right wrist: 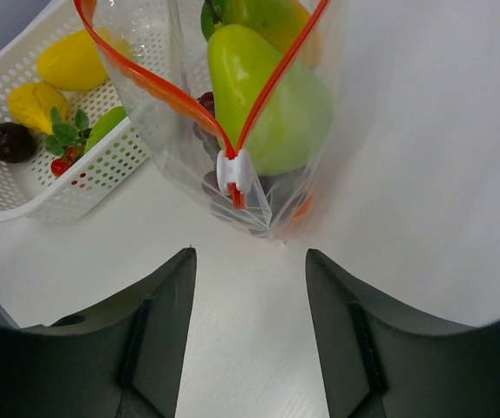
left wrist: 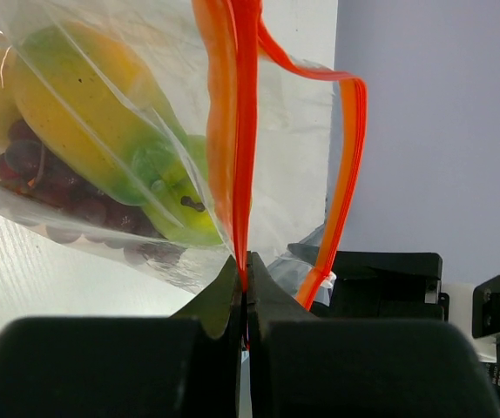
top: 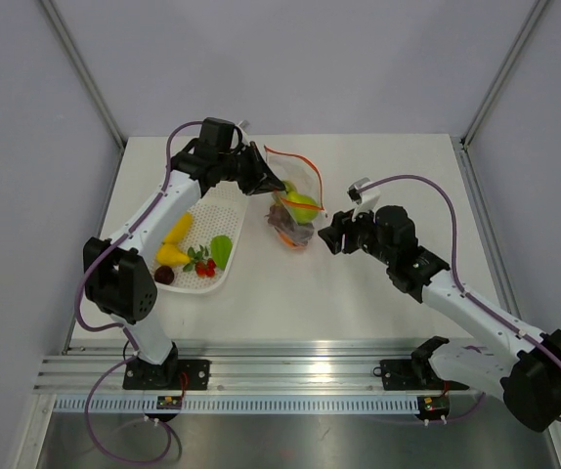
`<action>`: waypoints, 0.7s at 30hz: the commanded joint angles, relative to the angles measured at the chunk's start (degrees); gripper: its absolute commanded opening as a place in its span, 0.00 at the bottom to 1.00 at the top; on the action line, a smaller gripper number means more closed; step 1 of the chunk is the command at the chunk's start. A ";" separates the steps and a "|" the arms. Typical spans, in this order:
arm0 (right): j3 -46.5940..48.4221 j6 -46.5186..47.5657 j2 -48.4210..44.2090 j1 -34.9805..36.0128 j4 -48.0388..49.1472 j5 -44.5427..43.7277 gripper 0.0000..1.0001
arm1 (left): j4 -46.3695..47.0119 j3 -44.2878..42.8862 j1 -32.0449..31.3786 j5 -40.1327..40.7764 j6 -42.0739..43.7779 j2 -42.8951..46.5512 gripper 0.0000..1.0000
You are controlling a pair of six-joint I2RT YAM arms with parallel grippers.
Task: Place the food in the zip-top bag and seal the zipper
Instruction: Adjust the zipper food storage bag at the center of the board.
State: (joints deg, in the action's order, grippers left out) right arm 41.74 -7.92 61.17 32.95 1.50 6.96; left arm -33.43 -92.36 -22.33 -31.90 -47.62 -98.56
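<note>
Sealing step, I'd say: left tool clenches the zipper; right tool, released at four o'clock of the zip-top bag, must grip the slider.

Left arm: reaches from its base along the left side toward the far end, with the wrist turned to the right.
Left tool: points right; its fingers are pressed tight together, pinching the zipper at the tips.
Right arm: folded low, with the forearm slanting toward the centre.
Right tool: points left; its fingers are spread wide apart and grip nothing.
</note>
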 commanded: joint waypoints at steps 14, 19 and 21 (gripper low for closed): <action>4.32 1.42 5.64 1.07 10.10 2.18 0.17 | 1.97 0.16 0.35 -1.76 0.51 2.41 0.00; 1.95 1.68 3.00 1.15 13.70 0.33 0.05 | 1.96 0.95 0.35 -1.76 0.68 3.11 0.00; 2.38 2.91 2.38 1.06 13.10 0.60 0.00 | 1.79 1.21 0.44 -1.59 1.47 3.64 0.00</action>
State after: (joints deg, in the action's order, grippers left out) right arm 43.42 -6.83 66.13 33.61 9.98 8.45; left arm -33.36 -92.01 -22.24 -31.90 -47.42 -98.48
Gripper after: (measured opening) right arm 0.018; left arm 0.005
